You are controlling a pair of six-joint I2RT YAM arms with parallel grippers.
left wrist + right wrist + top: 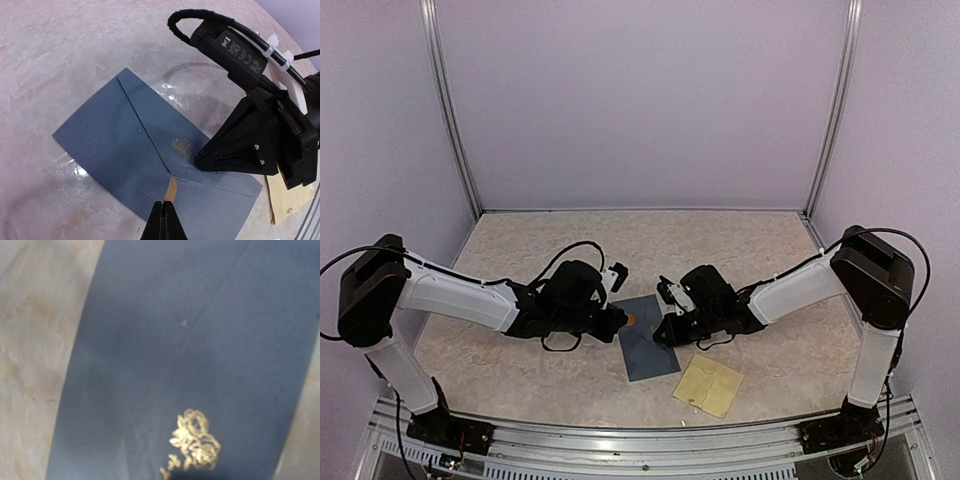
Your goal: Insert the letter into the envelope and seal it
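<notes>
Envelope [650, 352] lies flat on the bench [520, 375], flap down, tan sheet lying beside it (probably the letter). Left pincer [164, 204] is clenched on a tan sticker [171, 188] at the flap tip. Right pincer [197, 159] presses on the paper, grip unclear. Sealing looks unfinished.

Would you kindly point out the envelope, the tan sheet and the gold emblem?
envelope [650, 355]: top view, its bare lower half.
tan sheet [708, 385]: top view, its middle.
gold emblem [194, 441]: right wrist view, middle of the print.
</notes>
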